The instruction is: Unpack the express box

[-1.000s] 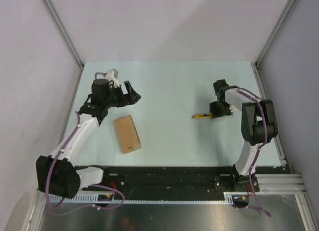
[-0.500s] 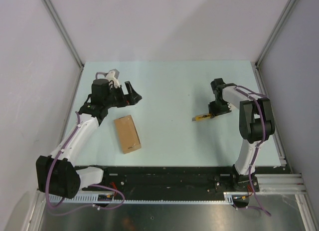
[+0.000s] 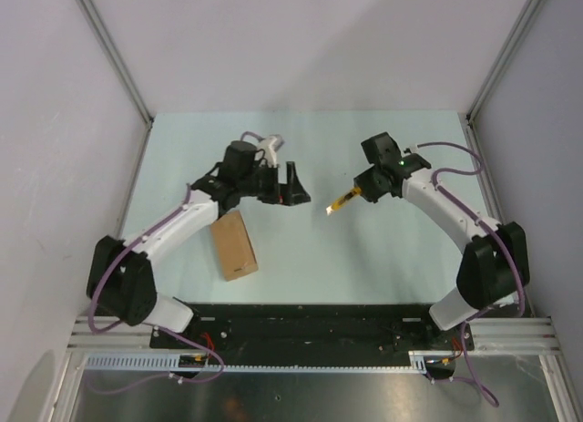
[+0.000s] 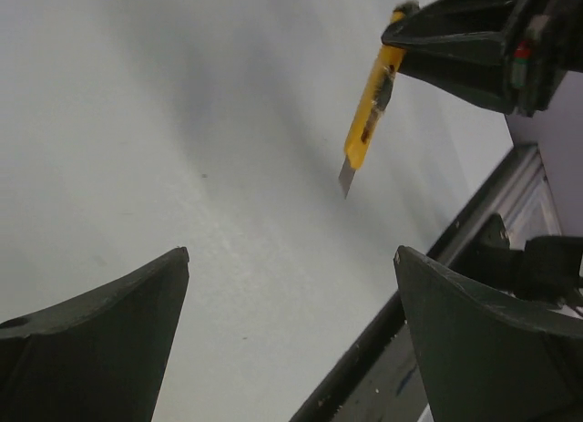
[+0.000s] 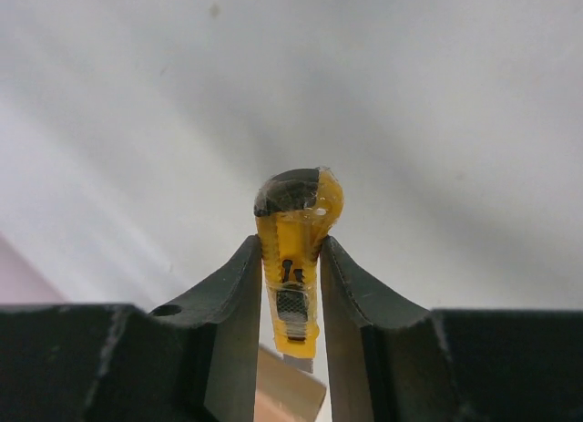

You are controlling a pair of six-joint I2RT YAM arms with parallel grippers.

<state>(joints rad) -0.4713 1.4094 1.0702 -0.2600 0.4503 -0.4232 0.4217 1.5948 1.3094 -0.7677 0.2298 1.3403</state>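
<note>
The express box, a small flat brown carton, lies closed on the table at the near left; a corner of it shows in the right wrist view. My right gripper is shut on the yellow-black utility knife and holds it above the table, blade pointing toward the box; the knife also shows in the right wrist view and the left wrist view. My left gripper is open and empty, above the table just beyond the box, facing the knife.
The pale green table is walled by grey panels left, back and right. A black rail runs along the near edge by the arm bases.
My right gripper has lifted the knife off the table and swung it left toward the middle. My left gripper has moved right, toward the knife. The box has not moved.
</note>
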